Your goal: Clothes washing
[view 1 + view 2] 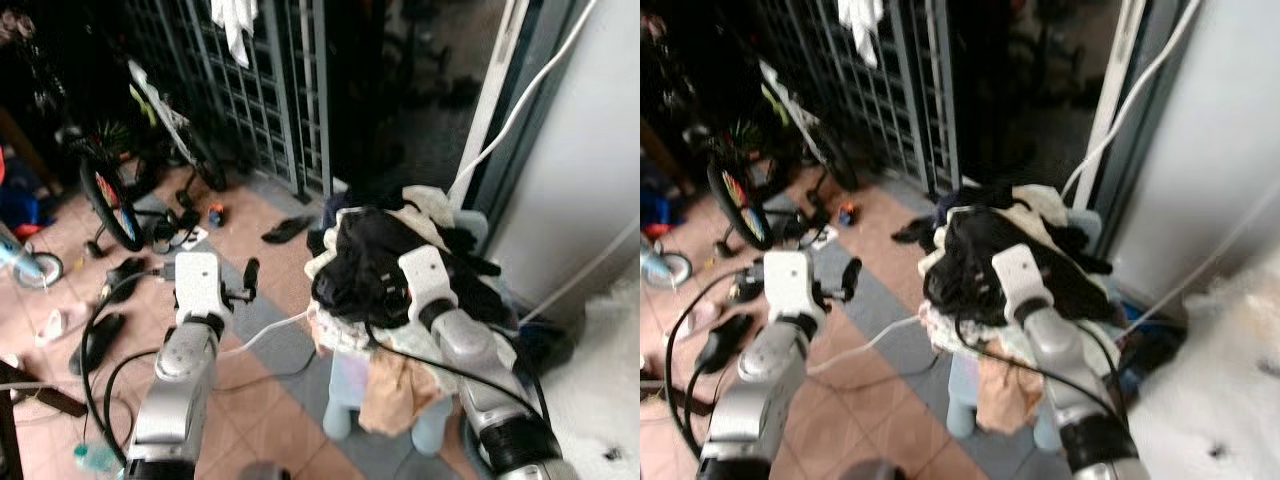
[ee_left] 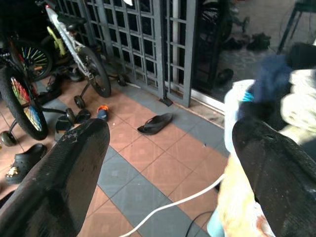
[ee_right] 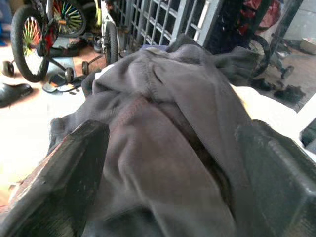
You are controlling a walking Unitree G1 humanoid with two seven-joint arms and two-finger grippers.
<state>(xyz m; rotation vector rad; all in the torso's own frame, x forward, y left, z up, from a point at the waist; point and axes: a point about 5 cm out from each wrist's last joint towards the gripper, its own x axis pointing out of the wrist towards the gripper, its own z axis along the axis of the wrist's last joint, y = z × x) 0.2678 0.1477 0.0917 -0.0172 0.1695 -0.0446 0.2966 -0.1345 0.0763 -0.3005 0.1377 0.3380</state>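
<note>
A heap of clothes point(image 1: 400, 255) sits on a pale blue stool point(image 1: 345, 395). A black garment point(image 3: 168, 123) lies on top, and a peach cloth point(image 1: 395, 395) hangs down the front. My right gripper point(image 3: 173, 136) is open over the black garment, one finger on each side of a fold and nothing pinched between them; its white wrist point(image 1: 425, 275) is held above the heap. My left gripper point(image 2: 170, 131) is open and empty, held in the air to the left of the heap above the tiled floor, level with the heap's edge point(image 2: 247, 98).
A grey metal gate point(image 1: 260, 90) stands behind, with bicycles point(image 1: 110, 200) to the left. Sandals point(image 1: 288, 229) and shoes point(image 1: 100, 340) litter the tiles. A white cable point(image 1: 270, 335) crosses the floor. A white panel point(image 1: 590, 180) and a hose point(image 1: 520, 110) stand at the right.
</note>
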